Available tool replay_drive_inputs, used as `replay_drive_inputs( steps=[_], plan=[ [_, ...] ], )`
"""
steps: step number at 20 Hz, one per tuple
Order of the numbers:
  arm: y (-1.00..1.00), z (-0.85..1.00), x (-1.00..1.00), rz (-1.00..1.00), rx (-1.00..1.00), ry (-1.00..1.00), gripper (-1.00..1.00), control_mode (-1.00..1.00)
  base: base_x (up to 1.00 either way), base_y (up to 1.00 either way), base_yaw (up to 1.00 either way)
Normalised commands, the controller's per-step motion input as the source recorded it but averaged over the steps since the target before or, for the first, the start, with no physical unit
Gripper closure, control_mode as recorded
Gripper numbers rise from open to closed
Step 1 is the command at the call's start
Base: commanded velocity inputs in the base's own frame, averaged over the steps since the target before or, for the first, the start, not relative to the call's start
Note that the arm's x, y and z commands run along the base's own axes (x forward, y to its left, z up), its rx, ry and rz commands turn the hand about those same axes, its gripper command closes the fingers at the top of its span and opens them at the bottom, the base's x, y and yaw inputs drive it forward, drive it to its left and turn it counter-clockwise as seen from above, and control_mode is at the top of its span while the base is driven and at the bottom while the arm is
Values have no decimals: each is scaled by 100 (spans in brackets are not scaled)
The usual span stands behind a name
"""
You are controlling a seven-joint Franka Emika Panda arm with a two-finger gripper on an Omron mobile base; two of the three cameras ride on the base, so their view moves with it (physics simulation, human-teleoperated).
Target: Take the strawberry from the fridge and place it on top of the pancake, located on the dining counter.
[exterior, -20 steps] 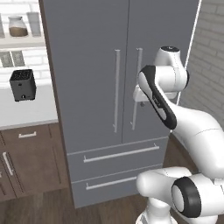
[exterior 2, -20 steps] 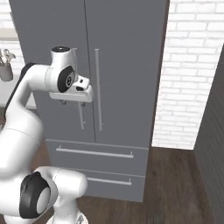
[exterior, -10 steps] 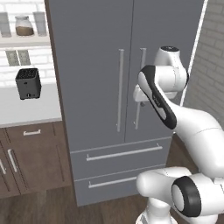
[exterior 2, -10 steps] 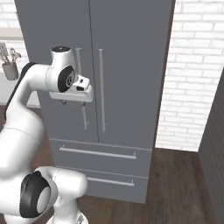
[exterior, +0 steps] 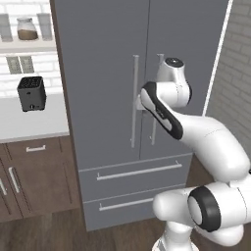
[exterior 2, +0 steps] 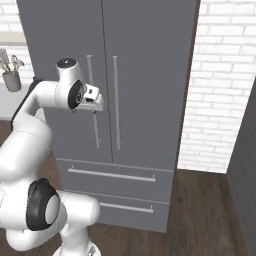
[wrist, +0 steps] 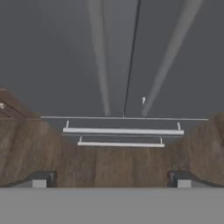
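Strawberry sits somewhere behind the shut doors of the fridge [exterior: 142, 98], so it cannot be located yet; both doors are closed and the two drawers below are pushed in. The step in hand, as I judge it, is reaching a door handle to open the fridge.

The tool [exterior 2: 95, 107] hangs in front of the doors at handle height, near the left door handle [exterior 2: 93, 102] but not on it, pointing downward. In the hand view its two fingertips [wrist: 40, 179] stand far apart, so it is wide and holds nothing; that view looks down the door seam to the drawer handles [wrist: 122, 130] and the wooden floor [wrist: 109, 164].

To do this well, the wrist should turn so the fingers face the door rather than the floor, then straddle one vertical bar squarely before closing. The pull should follow the door's arc around its outer hinge. A black toaster [exterior: 32, 93] stands on the desk [exterior: 29, 125] to the left, clear of the swing
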Motion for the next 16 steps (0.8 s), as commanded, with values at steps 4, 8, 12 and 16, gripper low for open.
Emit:
replay_drive_inputs(
  steps=[4,8,12,16],
  plan=[
    [46,0,82,0,0,-17,-100,-100,0,0,0],
    [1,0,67,0,0,-11,-100,-100,0,0,0],
    [12,-7,71,0,-1,-20,-100,-100,0,0,0],
    [2,-15,73,0,-2,-9,-100,-100,0,0,0]
  ],
)
